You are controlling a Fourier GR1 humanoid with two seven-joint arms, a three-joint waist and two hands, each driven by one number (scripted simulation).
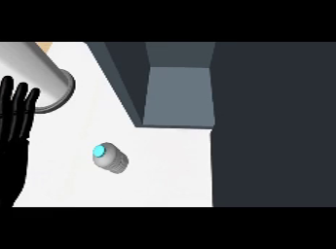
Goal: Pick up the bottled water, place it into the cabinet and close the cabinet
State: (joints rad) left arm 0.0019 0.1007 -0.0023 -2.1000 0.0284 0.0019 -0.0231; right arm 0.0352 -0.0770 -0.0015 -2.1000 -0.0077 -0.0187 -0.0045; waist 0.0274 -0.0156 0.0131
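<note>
The bottled water (110, 158) stands on the white counter, a small grey bottle with a light blue cap, seen from above. The dark cabinet (177, 92) sits beyond it at the back, its door swung open and its grey inside floor showing. My left hand (6, 131) is at the view's left edge, fingers straight and pointing up, well to the left of the bottle and apart from it, holding nothing. My right hand does not show.
A tall grey cylinder (34, 68) on a round base stands at the back left, just beside my left hand's fingertips. The cabinet's open door (282, 126) fills the right side as a dark panel. The white counter (163, 165) lies around the bottle.
</note>
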